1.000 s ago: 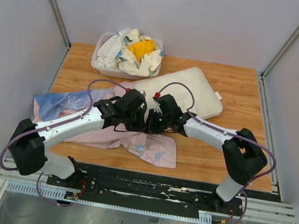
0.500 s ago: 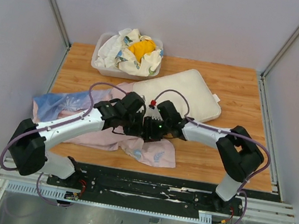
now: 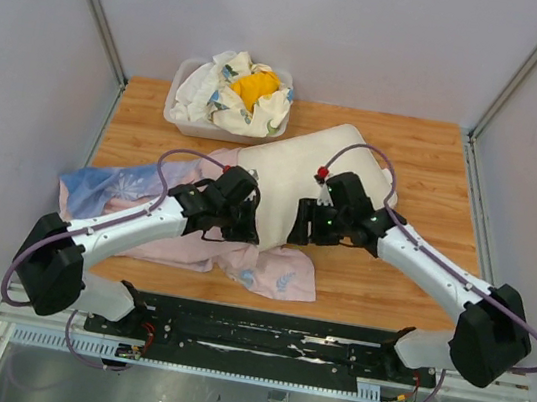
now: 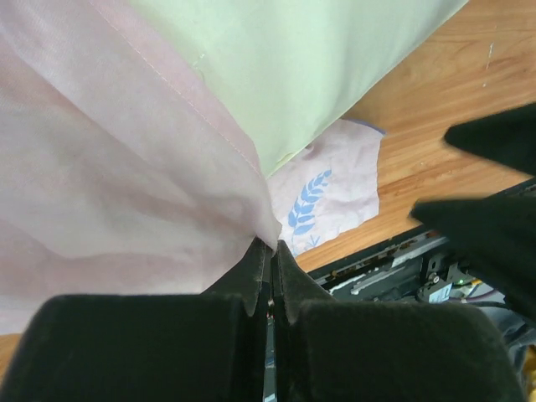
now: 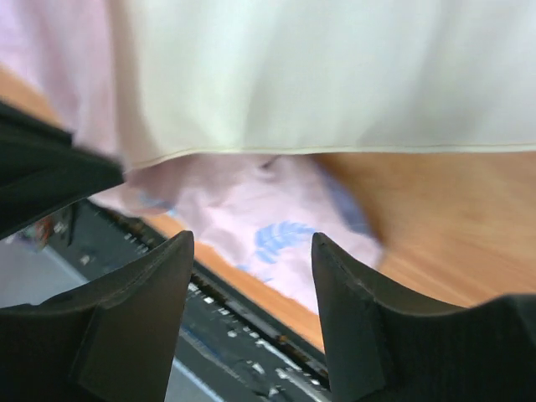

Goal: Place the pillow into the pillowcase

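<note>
The cream-white pillow [image 3: 294, 164] lies at an angle in the middle of the table, its near-left corner over the pillowcase [image 3: 119, 189]. The pillowcase spreads to the left, pink and pale blue, with a printed flap [image 3: 273, 271] toward the front. My left gripper [image 3: 250, 227] is shut on the pink hem of the pillowcase [image 4: 100, 167], right beside the pillow [image 4: 318, 67]. My right gripper [image 3: 297, 228] hangs open just off the pillow's near edge [image 5: 335, 75], with nothing between its fingers [image 5: 172, 285]. Below it lies the pillowcase flap [image 5: 268, 222].
A clear bin [image 3: 182, 117] of white floral cloths with a yellow cloth [image 3: 255, 86] stands at the back left, close to the pillow's far corner. Grey walls close in both sides. The black rail [image 3: 258, 336] runs along the front edge.
My right gripper has opened and swung to the right, away from the left gripper. The pillow's near-left end has shifted toward the left gripper. The left gripper keeps its grip.
</note>
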Controlling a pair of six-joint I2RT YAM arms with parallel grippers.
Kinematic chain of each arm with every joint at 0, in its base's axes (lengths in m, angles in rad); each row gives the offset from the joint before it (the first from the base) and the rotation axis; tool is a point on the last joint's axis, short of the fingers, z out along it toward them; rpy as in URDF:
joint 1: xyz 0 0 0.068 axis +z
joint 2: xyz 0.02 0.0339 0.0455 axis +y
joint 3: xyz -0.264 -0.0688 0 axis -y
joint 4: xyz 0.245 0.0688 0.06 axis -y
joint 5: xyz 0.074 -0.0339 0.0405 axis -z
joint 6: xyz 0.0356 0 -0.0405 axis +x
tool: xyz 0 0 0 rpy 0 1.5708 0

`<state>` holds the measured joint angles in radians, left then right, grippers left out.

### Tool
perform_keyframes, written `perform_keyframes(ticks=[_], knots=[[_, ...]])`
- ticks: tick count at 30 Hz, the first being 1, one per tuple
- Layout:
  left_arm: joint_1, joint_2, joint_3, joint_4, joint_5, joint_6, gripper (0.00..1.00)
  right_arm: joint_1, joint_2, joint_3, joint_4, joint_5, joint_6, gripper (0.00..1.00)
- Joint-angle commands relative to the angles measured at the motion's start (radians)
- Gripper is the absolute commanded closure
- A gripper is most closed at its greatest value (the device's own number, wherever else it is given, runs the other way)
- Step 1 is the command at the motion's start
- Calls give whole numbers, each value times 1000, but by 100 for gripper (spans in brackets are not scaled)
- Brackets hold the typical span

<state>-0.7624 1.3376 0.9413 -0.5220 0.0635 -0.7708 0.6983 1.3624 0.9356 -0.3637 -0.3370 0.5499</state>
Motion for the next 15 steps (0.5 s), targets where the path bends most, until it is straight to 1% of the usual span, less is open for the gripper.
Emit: perform_keyframes(ticks=[1,3,6,12,15], knots=[[3,-17,1,32,-12,-4,100,-64,-14,78,-179,267,-110,40],[3,-14,5,30,-11,-2,100,-71,15,110,-185,329,-147,39],[3,-12,10,30,-10,-3,100,-73,70,156,-160,369,-195,39],[3,-22,10,26,-15,-6,100,-71,169,218,-109,356,-239,36],[3,-27,7,24,-20,-6,100,-71,235,248,-89,362,-270,33]])
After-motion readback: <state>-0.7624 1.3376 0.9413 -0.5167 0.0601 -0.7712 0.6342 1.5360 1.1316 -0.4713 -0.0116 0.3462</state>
